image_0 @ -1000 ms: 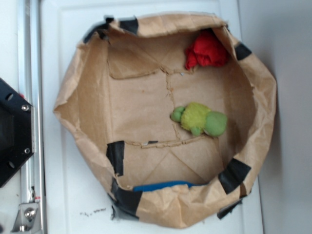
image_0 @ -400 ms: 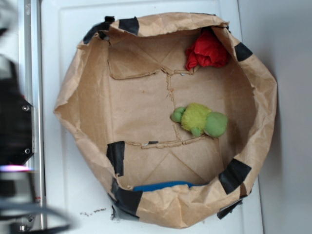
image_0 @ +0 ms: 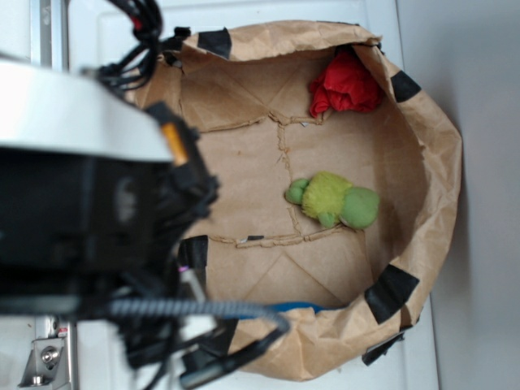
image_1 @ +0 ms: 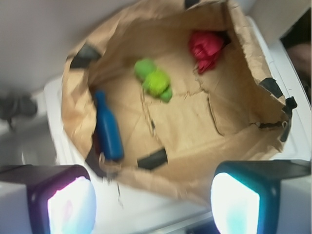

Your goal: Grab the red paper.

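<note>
Overhead, a large shallow enclosure made of crumpled brown paper [image_0: 422,146], its rim patched with strips of black tape, sits on a white table [image_0: 479,244] and fills most of the scene. The robot arm [image_0: 89,211], a bulky black and white body trailing dark cables, looms blurred over the left side of the view, above the enclosure's left rim and well apart from everything inside it. In the wrist view the gripper [image_1: 153,197] appears along the bottom edge as two pale glowing pads, spread wide apart with nothing between them, looking down at the near rim. Inside, a blue bottle-shaped object [image_1: 108,131] lies along one wall, a green plush toy [image_0: 333,199] rests near the middle of the floor, and the red paper [image_0: 345,85], a bright wrinkled wad, is tucked into the far corner against the paper wall, untouched. As a judgement, the task is barely begun: the arm hangs at the enclosure's edge, and the whole reach across the floor past the green toy, the descent over the red wad, the closing of the fingers and the lift all remain to be done.
</note>
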You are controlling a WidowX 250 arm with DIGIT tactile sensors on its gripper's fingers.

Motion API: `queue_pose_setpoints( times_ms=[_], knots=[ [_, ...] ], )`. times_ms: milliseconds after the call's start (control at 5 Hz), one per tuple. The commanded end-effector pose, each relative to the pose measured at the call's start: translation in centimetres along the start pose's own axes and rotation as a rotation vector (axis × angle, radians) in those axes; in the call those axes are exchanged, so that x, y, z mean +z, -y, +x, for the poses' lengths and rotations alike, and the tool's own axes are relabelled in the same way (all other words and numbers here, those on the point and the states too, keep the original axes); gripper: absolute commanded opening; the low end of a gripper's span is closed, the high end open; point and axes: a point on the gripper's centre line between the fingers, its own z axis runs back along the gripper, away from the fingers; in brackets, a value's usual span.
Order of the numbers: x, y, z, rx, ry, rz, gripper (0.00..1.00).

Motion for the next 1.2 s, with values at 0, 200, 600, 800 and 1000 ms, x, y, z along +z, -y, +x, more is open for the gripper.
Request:
queue_pose_setpoints(
  times_ms=[0,200,600,800,1000],
  knots=[
    [-4.4,-1.3,-1.0,-0.059,0.119,0.011,1.0],
    [-5.9,-1.6,1.1,-0.057,0.106,0.016,1.0],
    [-6.8,-2.3,3.7,0.012,0.063,0.034,1.0],
    [-8.3,-2.3,3.3,0.014,0.113,0.068,1.0],
    [-10.1,-2.5,8.2,0.022,0.112,0.092,1.0]
  ],
)
